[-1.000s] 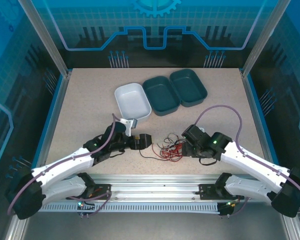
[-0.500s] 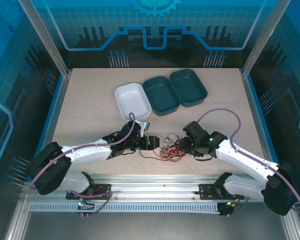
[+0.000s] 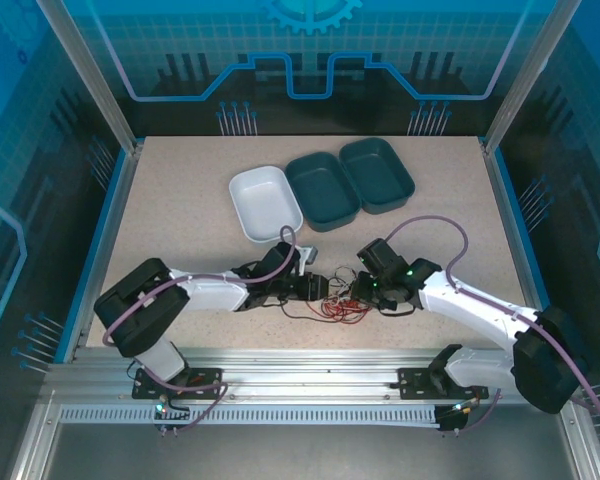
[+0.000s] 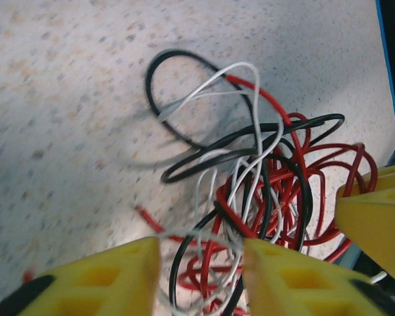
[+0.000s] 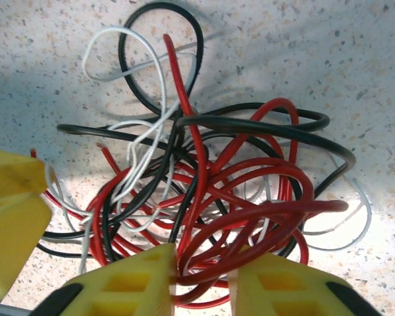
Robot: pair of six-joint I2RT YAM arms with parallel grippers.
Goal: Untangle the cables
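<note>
Wrist cams split the cables (image 5: 217, 184) into red, black and white strands; top view showed one knot front-centre on the table (image 3: 180, 210). Left gripper (image 4: 201, 263) was half-closed, with loose strands in the gap. Right gripper (image 5: 201, 276) was narrow around red loops, pinch unclear. Both had moved inward and narrowed. Bins (image 3: 350, 180) sat well behind.

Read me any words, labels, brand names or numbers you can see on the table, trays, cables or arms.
None: no text can be read anywhere.
The back panel carries a gear emblem and circuit-style lines, no letters.
The three trays, the cables and the yellow fingers are unmarked.
</note>
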